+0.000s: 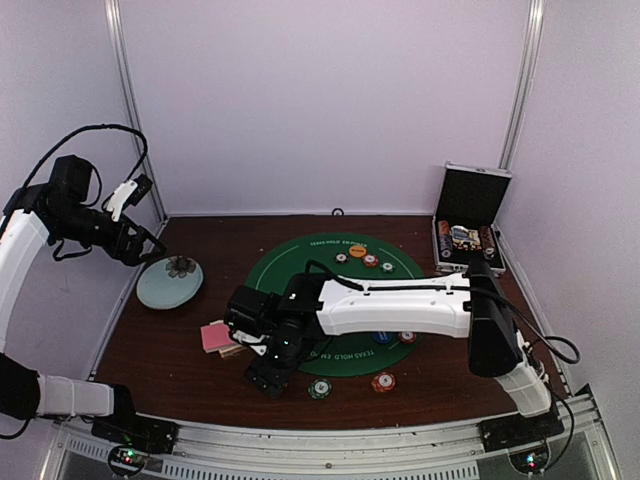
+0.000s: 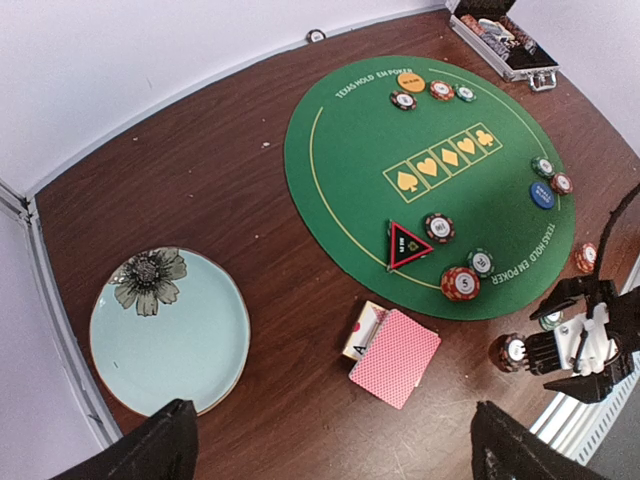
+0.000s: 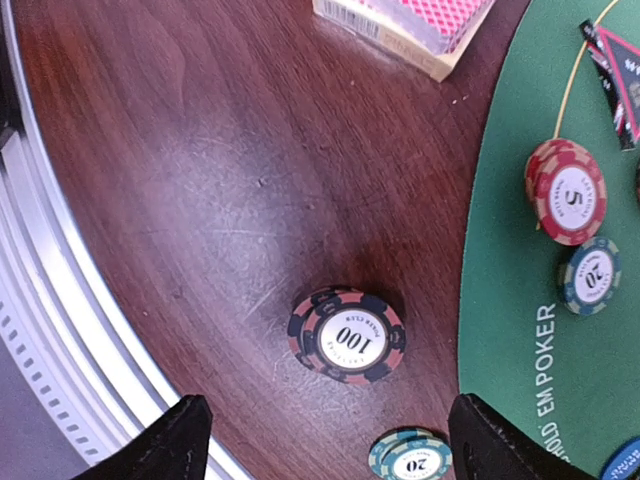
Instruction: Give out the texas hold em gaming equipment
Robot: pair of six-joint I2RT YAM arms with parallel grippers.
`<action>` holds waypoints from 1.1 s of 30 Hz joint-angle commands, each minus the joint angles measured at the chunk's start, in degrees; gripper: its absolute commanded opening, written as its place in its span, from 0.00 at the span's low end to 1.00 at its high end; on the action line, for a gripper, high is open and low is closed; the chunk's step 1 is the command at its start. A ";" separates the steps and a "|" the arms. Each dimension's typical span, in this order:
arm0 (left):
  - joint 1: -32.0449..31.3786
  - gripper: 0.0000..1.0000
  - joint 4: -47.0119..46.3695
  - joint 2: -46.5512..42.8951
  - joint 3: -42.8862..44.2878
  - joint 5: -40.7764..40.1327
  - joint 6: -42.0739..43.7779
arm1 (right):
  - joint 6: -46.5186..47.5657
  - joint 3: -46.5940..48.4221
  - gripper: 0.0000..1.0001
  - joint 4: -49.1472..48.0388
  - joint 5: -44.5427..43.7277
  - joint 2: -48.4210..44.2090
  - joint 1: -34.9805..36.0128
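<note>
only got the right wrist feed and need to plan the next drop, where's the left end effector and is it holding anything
Observer: The left end effector is raised over the left side of the table, open and empty.
Operator: whats on the table near it
Observer: A pale blue dish with a flower print sits there, with no chips or cards in it.
Operator: any stock left to hand out
Observer: Yes. The metal case stands open at the far right corner, with rows of chips in its tray.
</note>
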State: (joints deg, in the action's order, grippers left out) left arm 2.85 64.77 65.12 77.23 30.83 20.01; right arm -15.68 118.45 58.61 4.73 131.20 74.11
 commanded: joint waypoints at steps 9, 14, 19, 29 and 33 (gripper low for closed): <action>0.34 0.98 -0.26 -1.30 0.37 1.39 -0.23 | -0.66 -0.68 0.87 -1.25 2.77 4.95 -1.01; 0.31 0.98 -0.26 -1.08 0.63 1.42 -0.32 | 0.16 -0.42 0.87 -0.69 1.95 6.05 -1.08; 0.32 0.97 -0.25 -1.18 0.69 1.34 -0.38 | 0.30 -0.38 0.85 -1.52 3.05 6.87 -1.24; 0.31 0.98 -0.21 -1.05 0.73 1.25 -0.33 | 0.74 1.64 0.76 -0.23 2.83 8.74 -1.53; 0.32 0.98 -0.26 -1.04 0.60 1.10 -0.30 | 0.83 2.03 0.72 -0.01 2.83 8.55 -1.73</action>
State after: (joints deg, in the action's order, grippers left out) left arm 2.85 64.77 64.51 77.23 31.11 20.01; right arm -15.16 119.13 57.95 7.62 138.21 72.86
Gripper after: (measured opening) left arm 0.976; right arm 0.733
